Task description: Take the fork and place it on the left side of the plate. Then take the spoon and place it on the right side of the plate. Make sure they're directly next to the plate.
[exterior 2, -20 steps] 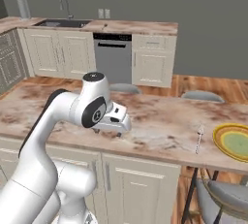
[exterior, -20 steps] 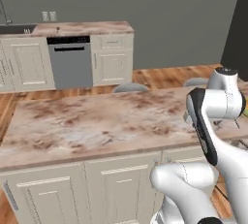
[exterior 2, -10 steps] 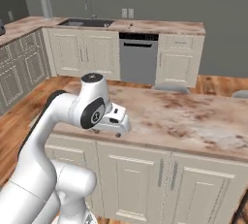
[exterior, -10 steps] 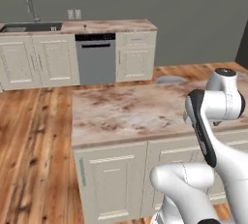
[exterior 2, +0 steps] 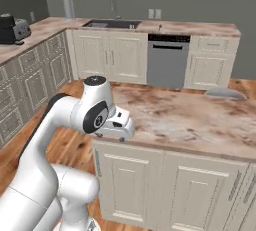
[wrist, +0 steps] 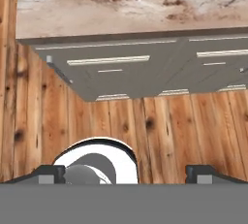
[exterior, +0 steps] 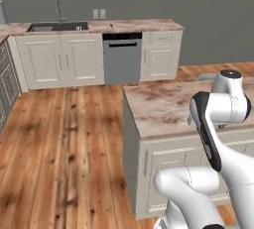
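Mottled pink-brown stone island top [exterior: 163, 106], matt cream panelled cabinets [exterior 2: 165, 190], glossy knotted wood-plank floor [exterior: 64, 143].

Island top [exterior 2: 200, 120]: bare marble, open from above.
Island cabinet front [wrist: 145, 72]: blocks approach from below.
Wood floor [exterior: 74, 139]: open to the back cabinets [exterior: 59, 59].

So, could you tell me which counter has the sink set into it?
The back counter along the wall holds the sink, to the left of the dishwasher; the island counter beside the gripper doesn't.
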